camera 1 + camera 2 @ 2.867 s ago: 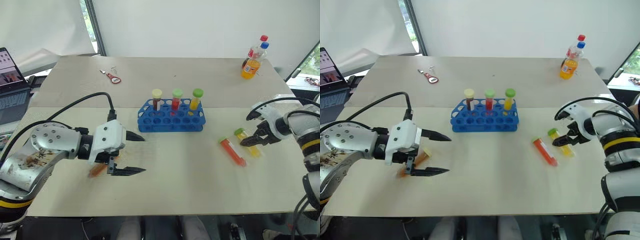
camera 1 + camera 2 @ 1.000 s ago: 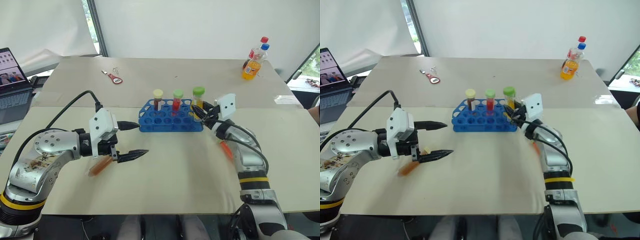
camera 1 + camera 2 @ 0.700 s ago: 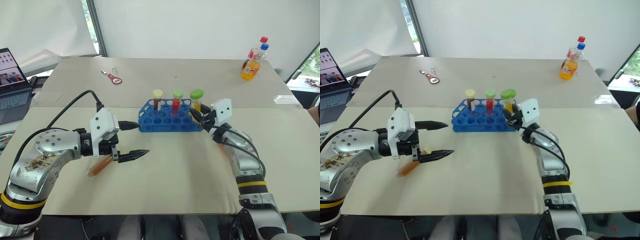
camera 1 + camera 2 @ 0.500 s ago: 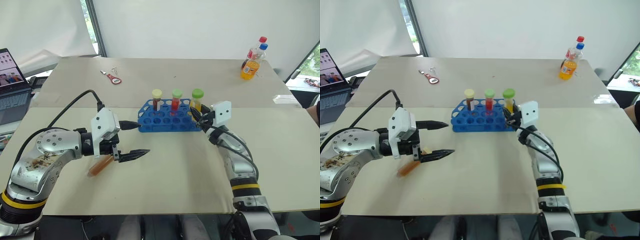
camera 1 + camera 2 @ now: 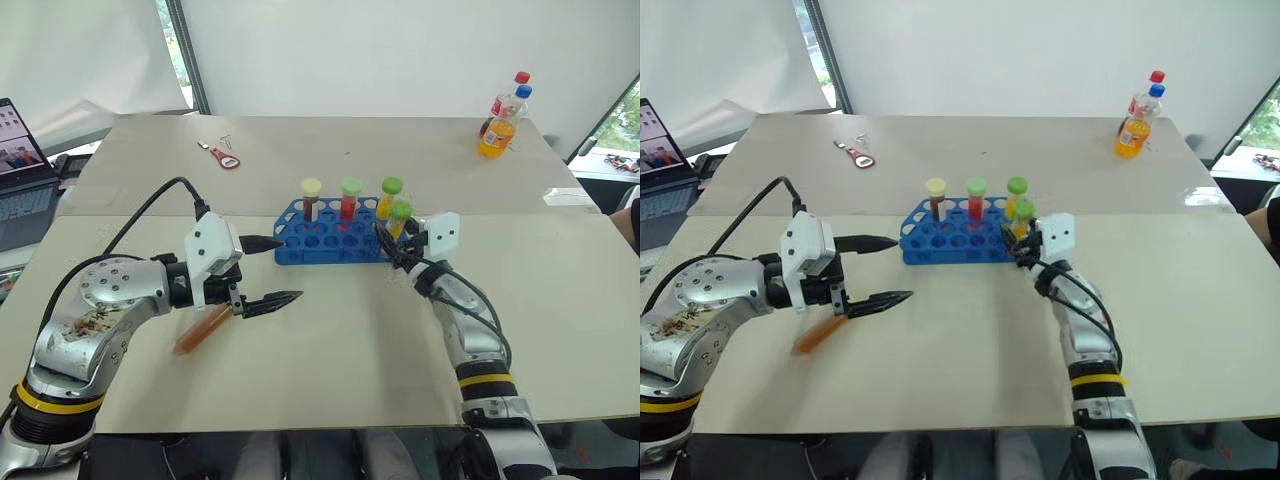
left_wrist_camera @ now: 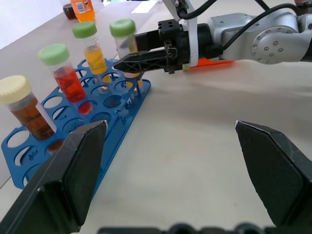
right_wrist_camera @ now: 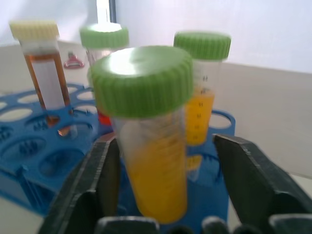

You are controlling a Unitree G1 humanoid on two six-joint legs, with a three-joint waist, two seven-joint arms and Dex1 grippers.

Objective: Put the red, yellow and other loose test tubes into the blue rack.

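The blue rack point(image 5: 335, 240) stands mid-table. A yellow tube with a green cap point(image 5: 400, 214) stands upright in a hole at its right end, in front of another yellow tube. My right gripper point(image 5: 390, 238) is open around it; in the right wrist view a gap shows between one finger point(image 7: 243, 175) and the tube point(image 7: 156, 180). An amber tube point(image 5: 203, 328) lies on the table under my left gripper point(image 5: 290, 268), which is wide open and empty. The red tube point(image 6: 209, 62) lies behind my right arm.
The rack's back row holds a dark brown tube with a cream cap point(image 5: 311, 200), a red one point(image 5: 349, 200) and a yellow one point(image 5: 389, 200). An orange soda bottle point(image 5: 500, 125) stands far right. A red-handled tool point(image 5: 225, 155) and a laptop point(image 5: 20, 180) are to the left.
My right gripper has lowered the yellow tube into a hole at the rack's right end and its fingers have parted from it. The left arm has moved slightly.
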